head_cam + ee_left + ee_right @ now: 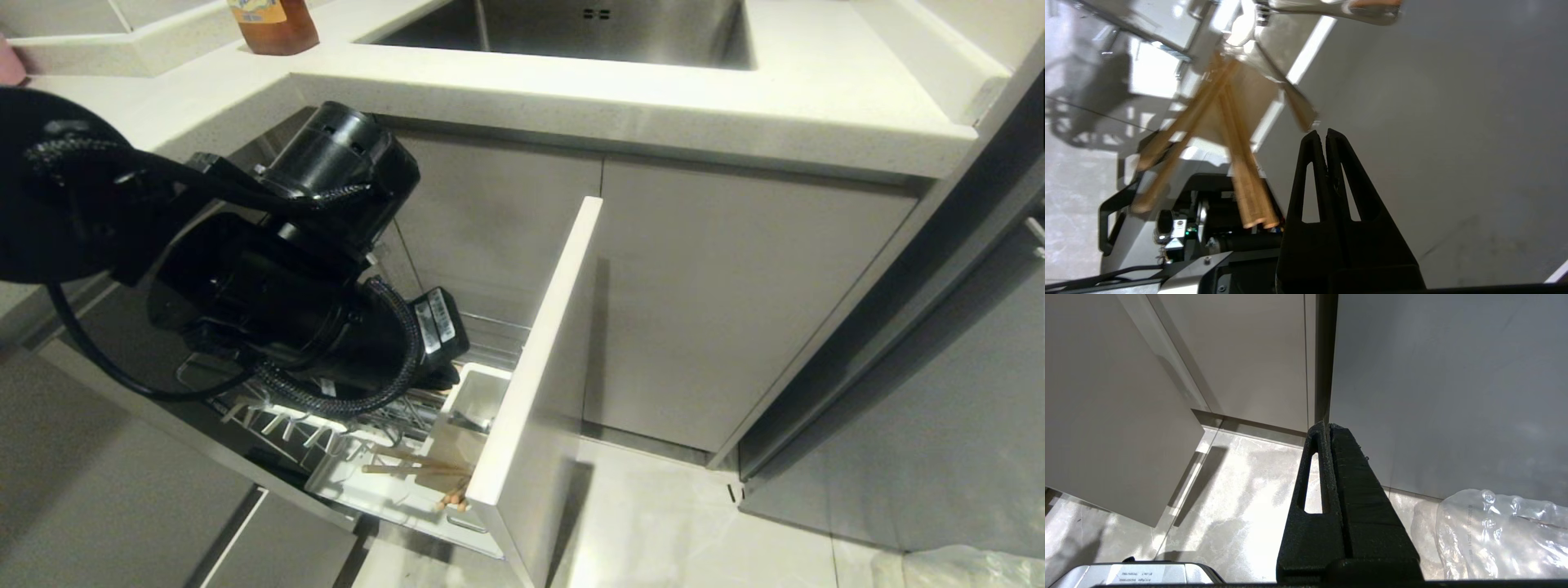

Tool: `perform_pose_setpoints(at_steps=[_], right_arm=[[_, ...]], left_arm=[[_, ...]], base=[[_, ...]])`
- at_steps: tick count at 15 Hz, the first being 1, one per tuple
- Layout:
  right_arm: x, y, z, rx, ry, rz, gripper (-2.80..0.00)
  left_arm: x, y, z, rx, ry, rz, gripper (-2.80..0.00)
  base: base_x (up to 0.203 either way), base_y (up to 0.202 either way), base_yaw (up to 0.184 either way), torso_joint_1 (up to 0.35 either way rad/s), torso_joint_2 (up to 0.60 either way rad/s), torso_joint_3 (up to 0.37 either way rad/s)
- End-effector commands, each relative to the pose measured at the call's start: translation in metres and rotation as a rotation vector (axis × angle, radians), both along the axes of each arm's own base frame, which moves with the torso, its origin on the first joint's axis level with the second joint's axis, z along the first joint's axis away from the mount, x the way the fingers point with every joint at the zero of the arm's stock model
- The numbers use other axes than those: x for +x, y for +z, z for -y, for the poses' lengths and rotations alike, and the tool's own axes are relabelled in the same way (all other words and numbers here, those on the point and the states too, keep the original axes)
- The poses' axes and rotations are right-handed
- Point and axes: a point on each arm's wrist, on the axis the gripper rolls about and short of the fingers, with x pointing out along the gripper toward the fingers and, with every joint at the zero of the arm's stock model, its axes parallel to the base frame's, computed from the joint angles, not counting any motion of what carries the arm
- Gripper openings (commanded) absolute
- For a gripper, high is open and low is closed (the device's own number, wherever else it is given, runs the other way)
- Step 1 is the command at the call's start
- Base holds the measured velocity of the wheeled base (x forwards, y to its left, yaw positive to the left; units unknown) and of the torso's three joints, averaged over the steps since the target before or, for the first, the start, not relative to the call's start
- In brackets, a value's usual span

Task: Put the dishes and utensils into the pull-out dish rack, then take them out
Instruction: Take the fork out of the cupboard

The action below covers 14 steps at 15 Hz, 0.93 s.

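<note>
Rack (457,457) pulled out at lower centre of the head view, pale front panel (543,359) running up the middle. Chopsticks (416,469) sitting tilted in the white utensil box (482,392) at the near end of the rack, tips poking out past the rim. Grey metal handle (469,423) also in that box, probably the spoon, too small to be sure. Wire prongs (277,420) visible left of the box, mostly hidden behind the left arm. No plate or bowl to be seen.

Left gripper (1326,132) shown in its wrist view centre frame, fingers pressed together, holding nothing, just beside the blurry chopsticks (1241,163) and against the grey panel. Whether touching anything, can't tell.

Right gripper (1325,424) centre of its own view, fingers closed too, empty, hanging over the floor tiles (1241,514) near a cabinet door (1106,416), clear plastic bag (1498,535) lower right.

Sink (588,28) and amber bottle (273,24) along the top edge of the head view.
</note>
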Motion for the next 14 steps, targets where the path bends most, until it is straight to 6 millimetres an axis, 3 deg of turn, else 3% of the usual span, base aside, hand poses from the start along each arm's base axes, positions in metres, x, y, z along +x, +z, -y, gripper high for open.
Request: perform_pose_setpoints(at_steps=[1,7,8,11,14], right_arm=[[0.0,0.0,0.0,0.0,0.0,-0.001,-2.8],[0.0,0.0,0.0,0.0,0.0,-0.001,-2.8],[0.0,0.0,0.0,0.0,0.0,-0.001,-2.8],[0.0,0.0,0.0,0.0,0.0,-0.001,-2.8],[0.0,0.0,0.0,0.0,0.0,-0.001,-2.8]], left_arm=[[0.008,-0.009,0.012,0.016,-0.016,-0.029,-2.8],[0.021,-0.021,0.025,0.028,-0.049,-0.045,-2.8],[0.024,-0.021,0.027,0.023,-0.048,-0.039,0.0],[0.033,-0.013,0.035,-0.005,-0.046,-0.004,0.0],[0.041,-0.018,0.041,0.013,-0.045,0.0,0.0]], base=[[0.0,0.0,0.0,0.0,0.0,0.0],[0.0,0.0,0.0,0.0,0.0,0.0],[0.0,0.0,0.0,0.0,0.0,0.0],[0.0,0.0,0.0,0.0,0.0,0.0],[0.0,0.0,0.0,0.0,0.0,0.0]])
